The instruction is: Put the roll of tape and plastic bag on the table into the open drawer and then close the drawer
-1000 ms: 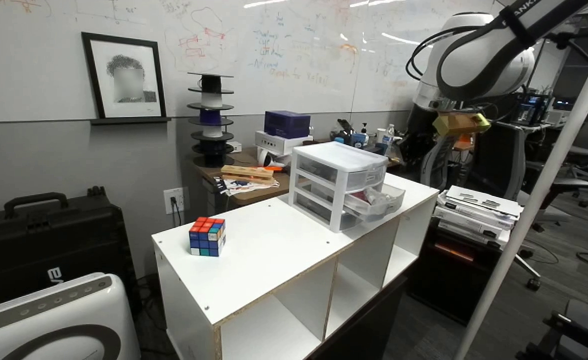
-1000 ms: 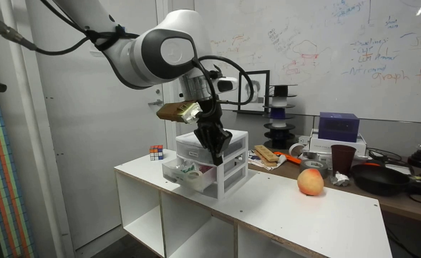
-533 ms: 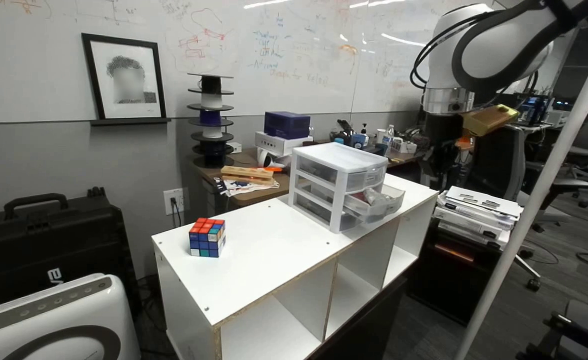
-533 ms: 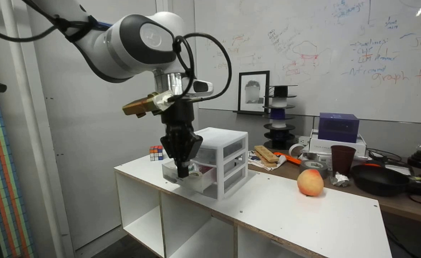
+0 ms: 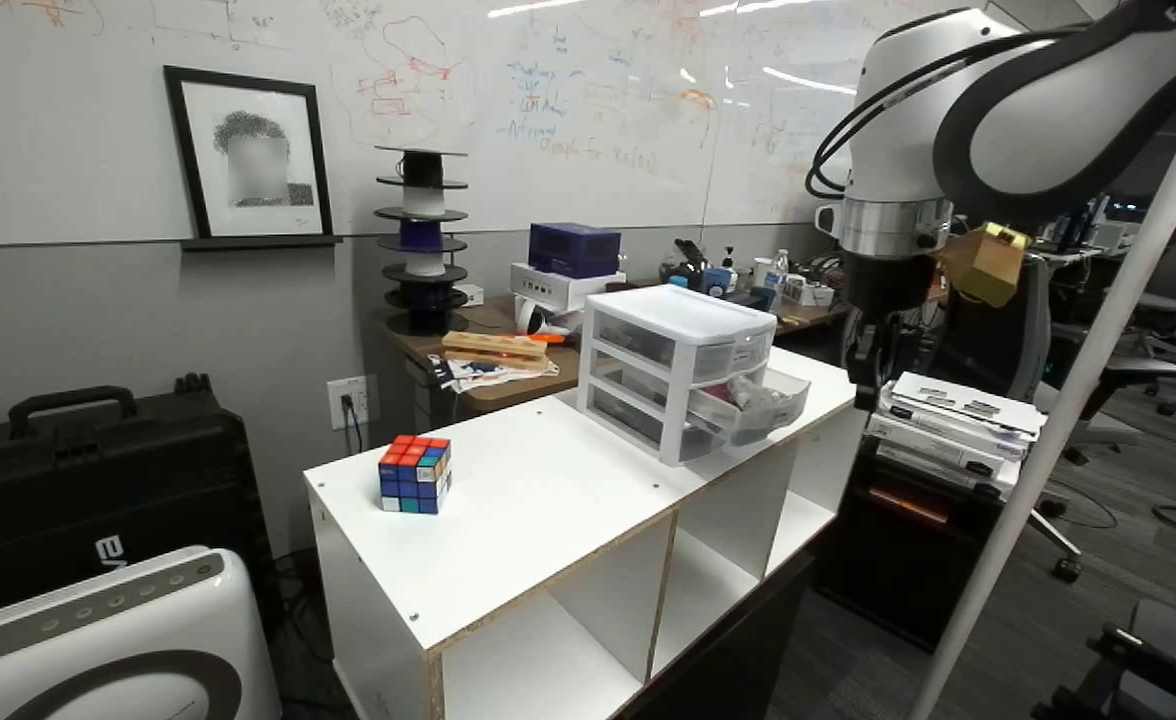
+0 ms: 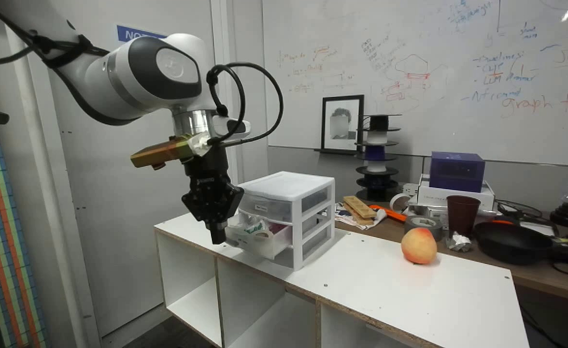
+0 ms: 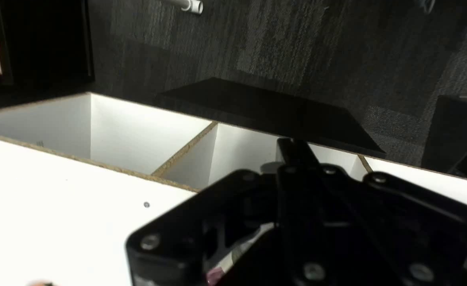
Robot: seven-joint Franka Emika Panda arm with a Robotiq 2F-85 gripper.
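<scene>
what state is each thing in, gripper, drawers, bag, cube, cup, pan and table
Gripper, shut, nothing visible in its grip
Open drawer, pulled out, items inside
Top drawer, closed
Plastic bag, lying in the open drawer
Roll of tape, apparently in there too
Rubik's cube, unsolved
Cup, upright
Frying pan, right side up
Table, open-fronted underneath

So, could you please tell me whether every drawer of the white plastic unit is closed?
No, in an exterior view an open drawer juts out from the front of the white plastic unit.
</scene>
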